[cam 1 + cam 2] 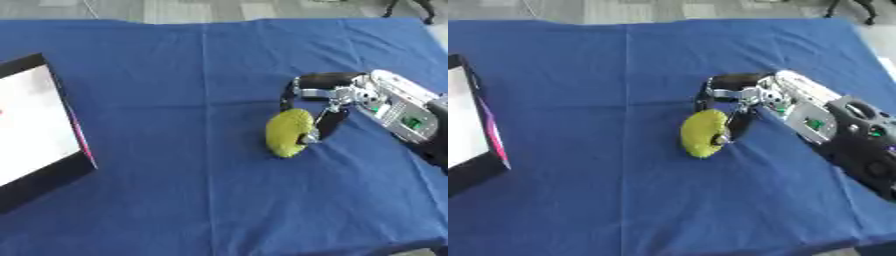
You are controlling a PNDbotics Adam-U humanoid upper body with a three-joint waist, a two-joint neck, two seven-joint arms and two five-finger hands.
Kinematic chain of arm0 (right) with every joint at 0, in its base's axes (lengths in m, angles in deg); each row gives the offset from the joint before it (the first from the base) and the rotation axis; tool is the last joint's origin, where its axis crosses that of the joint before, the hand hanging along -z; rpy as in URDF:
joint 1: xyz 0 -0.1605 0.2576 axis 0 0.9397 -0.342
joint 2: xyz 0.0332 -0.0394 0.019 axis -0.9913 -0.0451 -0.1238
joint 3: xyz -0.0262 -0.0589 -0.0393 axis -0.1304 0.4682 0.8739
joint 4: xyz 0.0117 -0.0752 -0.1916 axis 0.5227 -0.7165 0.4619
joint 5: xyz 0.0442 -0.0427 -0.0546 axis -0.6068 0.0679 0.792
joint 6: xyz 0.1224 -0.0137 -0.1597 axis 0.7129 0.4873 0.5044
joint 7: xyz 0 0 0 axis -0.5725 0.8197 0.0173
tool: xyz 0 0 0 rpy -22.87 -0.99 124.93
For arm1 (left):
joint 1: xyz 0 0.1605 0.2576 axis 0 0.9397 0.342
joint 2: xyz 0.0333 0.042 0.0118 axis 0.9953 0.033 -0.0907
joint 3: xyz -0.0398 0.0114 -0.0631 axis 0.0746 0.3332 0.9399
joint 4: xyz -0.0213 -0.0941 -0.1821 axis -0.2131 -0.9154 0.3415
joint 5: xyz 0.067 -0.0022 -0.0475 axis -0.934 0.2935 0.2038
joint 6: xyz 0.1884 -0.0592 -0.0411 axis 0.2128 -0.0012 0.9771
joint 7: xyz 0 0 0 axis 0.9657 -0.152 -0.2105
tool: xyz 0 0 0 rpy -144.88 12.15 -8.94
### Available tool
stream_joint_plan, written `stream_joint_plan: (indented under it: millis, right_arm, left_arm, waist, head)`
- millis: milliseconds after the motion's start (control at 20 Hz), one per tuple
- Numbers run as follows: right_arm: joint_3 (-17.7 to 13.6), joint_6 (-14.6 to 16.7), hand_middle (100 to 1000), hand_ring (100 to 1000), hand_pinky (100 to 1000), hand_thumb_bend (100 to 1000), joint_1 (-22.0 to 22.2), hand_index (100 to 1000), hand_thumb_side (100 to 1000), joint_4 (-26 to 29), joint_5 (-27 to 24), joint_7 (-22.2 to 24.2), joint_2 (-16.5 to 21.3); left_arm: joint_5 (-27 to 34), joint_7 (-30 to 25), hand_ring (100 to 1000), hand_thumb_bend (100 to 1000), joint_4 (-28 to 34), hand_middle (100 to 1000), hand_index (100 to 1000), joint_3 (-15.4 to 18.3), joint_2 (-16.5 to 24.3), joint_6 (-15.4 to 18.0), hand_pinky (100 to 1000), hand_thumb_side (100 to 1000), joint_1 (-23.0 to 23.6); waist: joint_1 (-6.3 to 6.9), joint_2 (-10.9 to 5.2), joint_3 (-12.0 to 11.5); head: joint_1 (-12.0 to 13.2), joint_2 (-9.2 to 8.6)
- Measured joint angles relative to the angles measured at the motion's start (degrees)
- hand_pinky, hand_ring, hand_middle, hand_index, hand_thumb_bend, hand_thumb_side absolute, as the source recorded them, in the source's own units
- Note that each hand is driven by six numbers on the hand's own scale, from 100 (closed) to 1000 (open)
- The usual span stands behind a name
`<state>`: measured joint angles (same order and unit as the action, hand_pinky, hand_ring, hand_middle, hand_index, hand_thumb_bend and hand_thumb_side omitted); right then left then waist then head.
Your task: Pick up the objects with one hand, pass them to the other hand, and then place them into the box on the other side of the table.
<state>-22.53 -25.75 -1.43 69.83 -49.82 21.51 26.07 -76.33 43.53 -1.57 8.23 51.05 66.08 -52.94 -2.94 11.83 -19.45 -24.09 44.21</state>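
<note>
Box [39, 125] with white inside and black rim at the left edge, wide stretch of bare blue cloth [175, 190], yellow-green fruit [288, 132] right of center, right hand [325, 102] curled round it from the right

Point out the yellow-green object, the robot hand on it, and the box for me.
Yellow-green oval object [287, 132]: left eye view, middle of its rounded top.
Right robot hand [325, 102]: left eye view, on the palm, fingers curled round the object.
Black-walled box with white inside [52, 175]: left eye view, black front wall.
</note>
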Motion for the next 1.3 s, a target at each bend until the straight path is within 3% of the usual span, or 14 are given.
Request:
stream_joint_plan:
  millis: [400, 750, 1000, 1300]
  right_arm:
    - [-1.4, -1.8, 474, 719, 835, 366, 0.5, 554, 100, 5.1, -2.3, -2.2, 0.4]
    - [-3.5, -0.2, 470, 708, 831, 322, -0.4, 554, 100, 7.0, -7.1, -5.9, 1.2]
    - [-5.0, -0.8, 472, 704, 800, 234, -1.3, 566, 100, 7.0, -10.8, -12.0, 1.1]
    - [-4.9, -1.3, 463, 686, 743, 124, -3.0, 564, 100, 7.1, -15.8, -24.1, -0.8]
  left_arm:
    - [0.0, 0.0, 889, 100, 0.0, 604, 679, 0.0, 0.0, 0.0, 976, 741, 0.1]
    - [0.0, 0.1, 889, 100, 0.0, 604, 677, 0.0, 0.0, 0.1, 975, 738, 0.3]
    - [0.1, 0.3, 889, 100, 0.0, 603, 677, 0.0, 0.0, 0.3, 974, 731, 0.3]
    - [0.6, 0.8, 889, 100, 0.0, 604, 677, 0.0, 0.0, 0.7, 971, 718, -0.5]
  waist:
    - [0.0, -0.01, 0.5]
    - [0.0, -0.07, 1.1]
    - [0.02, -0.07, 1.4]
    - [0.03, -0.09, 1.5]
  head:
    - [0.2, 0.0]
    - [0.2, 0.0]
    - [0.3, 0.0]
    - [0.3, 0.0]
